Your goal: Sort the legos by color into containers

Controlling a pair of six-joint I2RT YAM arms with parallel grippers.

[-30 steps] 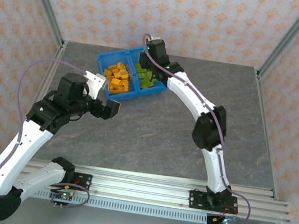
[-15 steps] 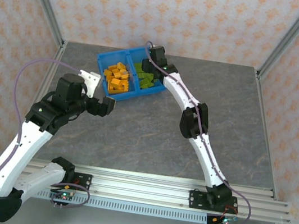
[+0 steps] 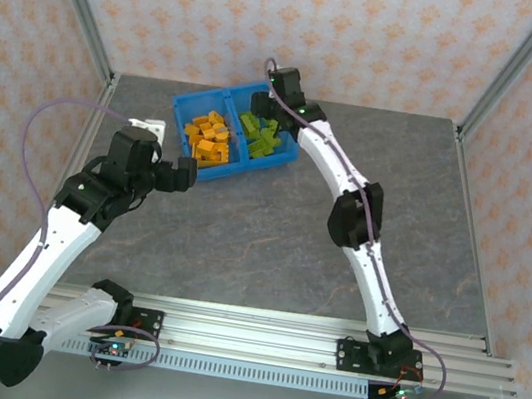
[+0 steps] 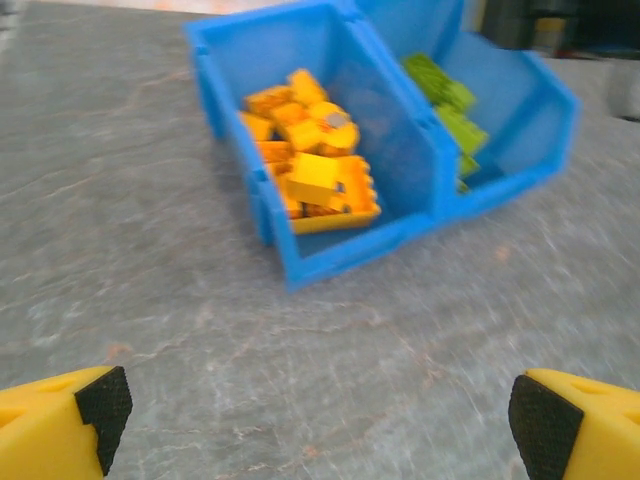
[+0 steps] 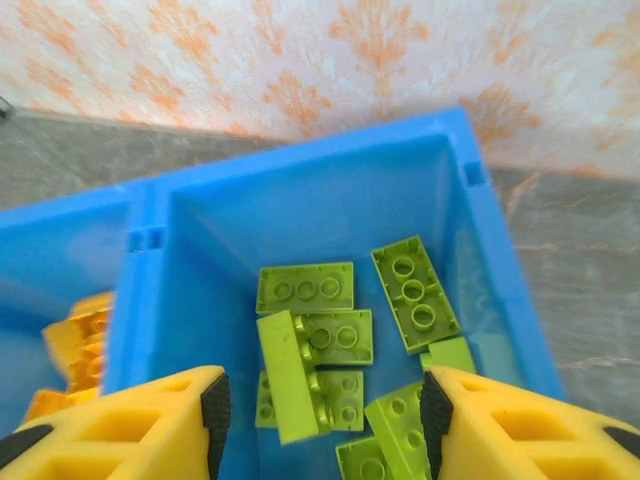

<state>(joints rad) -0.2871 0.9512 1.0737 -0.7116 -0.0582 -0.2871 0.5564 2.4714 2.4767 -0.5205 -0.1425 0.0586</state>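
At the table's far edge, seen from above, the blue bin (image 3: 185,106) keeps orange legos (image 3: 207,140) in its left compartment and green legos (image 3: 261,135) in its right, 1 colour per side. The right arm (image 3: 332,165) reaches over the green side. The left gripper (image 3: 181,173) waits near the bin's front.

From the left wrist, its 2 fingers (image 4: 100,405) stand wide and empty above the grey table (image 4: 150,250).

From the right wrist, the right gripper (image 5: 322,410) hovers over the green legos with its fingers apart and holding nothing. That position suits a drop into the matching colour.
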